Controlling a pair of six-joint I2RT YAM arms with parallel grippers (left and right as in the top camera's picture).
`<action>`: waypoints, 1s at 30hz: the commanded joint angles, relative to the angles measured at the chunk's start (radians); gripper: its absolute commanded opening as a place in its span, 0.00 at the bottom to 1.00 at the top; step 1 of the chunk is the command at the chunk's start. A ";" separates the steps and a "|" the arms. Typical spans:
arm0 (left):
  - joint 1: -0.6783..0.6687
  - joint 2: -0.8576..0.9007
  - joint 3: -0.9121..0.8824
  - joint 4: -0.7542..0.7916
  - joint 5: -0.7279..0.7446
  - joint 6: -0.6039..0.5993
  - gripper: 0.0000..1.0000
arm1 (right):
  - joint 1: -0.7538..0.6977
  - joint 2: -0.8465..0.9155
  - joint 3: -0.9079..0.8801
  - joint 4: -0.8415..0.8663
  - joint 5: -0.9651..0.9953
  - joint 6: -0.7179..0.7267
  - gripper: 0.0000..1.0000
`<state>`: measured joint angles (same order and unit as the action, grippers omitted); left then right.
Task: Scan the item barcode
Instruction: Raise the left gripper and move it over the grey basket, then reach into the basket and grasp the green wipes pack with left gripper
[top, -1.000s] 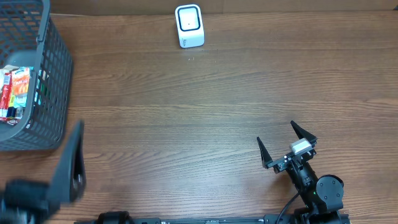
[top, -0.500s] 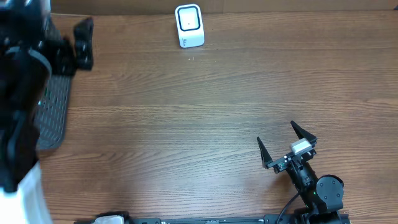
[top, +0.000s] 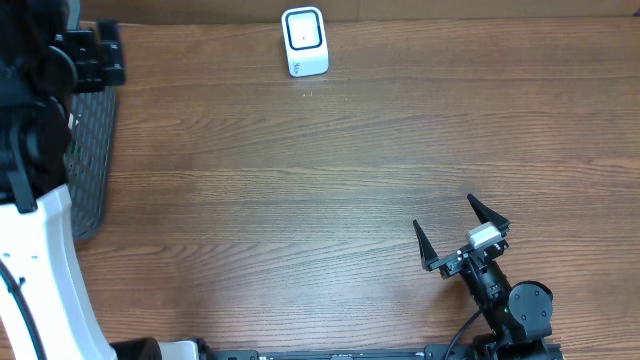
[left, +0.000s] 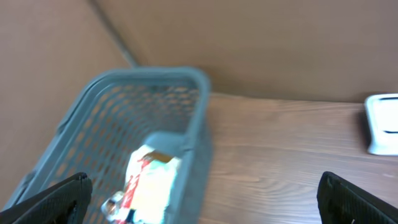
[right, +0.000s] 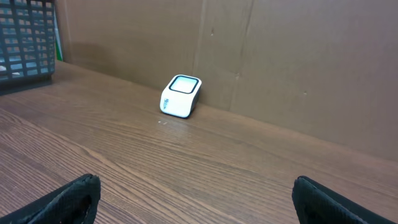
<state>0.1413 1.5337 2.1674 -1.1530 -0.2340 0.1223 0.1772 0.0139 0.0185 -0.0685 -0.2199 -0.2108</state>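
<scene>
- Only from the left wrist: a packet (left: 152, 183) lying inside the grey basket (left: 186, 78), white with red and orange, far to the left of the scanner (left: 382, 123).
- From overhead: packet hidden under the big left arm (top: 40, 260). Just a strip of the basket (top: 92, 150) peeking out, far left of the scanner (top: 304, 42).
- Best from the right wrist: the side of the scanner (right: 180, 96), white with a dark-edged window on top. A brown cardboard wall (right: 280, 50) close behind the scanner. A corner of the basket (right: 28, 37) far off to the scanner's left.
- Only from overhead: the whole wood table (top: 300, 180) at once. Right gripper (top: 445, 213) well apart from the scanner, down near the front edge and off to the right.
- Left gripper (left: 204, 186): two black fingers spread wide, nothing between them. Up over the basket, far left of the scanner, not touching the packet.
- Right gripper (right: 196, 186): fingers spread wide too, holding nothing, facing the scanner from across the table.
- Writing on the packet: too blurry to read.
- Tiny grey marks on the scanner's side: too small to read.
</scene>
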 joint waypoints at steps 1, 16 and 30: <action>0.092 0.043 0.012 0.002 -0.006 -0.040 1.00 | -0.004 -0.011 -0.011 0.006 0.009 -0.003 1.00; 0.471 0.263 0.012 0.029 0.432 -0.040 0.99 | -0.003 -0.011 -0.011 0.006 0.009 -0.003 1.00; 0.559 0.518 0.012 0.023 0.486 0.145 1.00 | -0.003 -0.011 -0.011 0.006 0.009 -0.003 1.00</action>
<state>0.7002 2.0041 2.1674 -1.1297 0.2249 0.2035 0.1772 0.0139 0.0185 -0.0677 -0.2195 -0.2108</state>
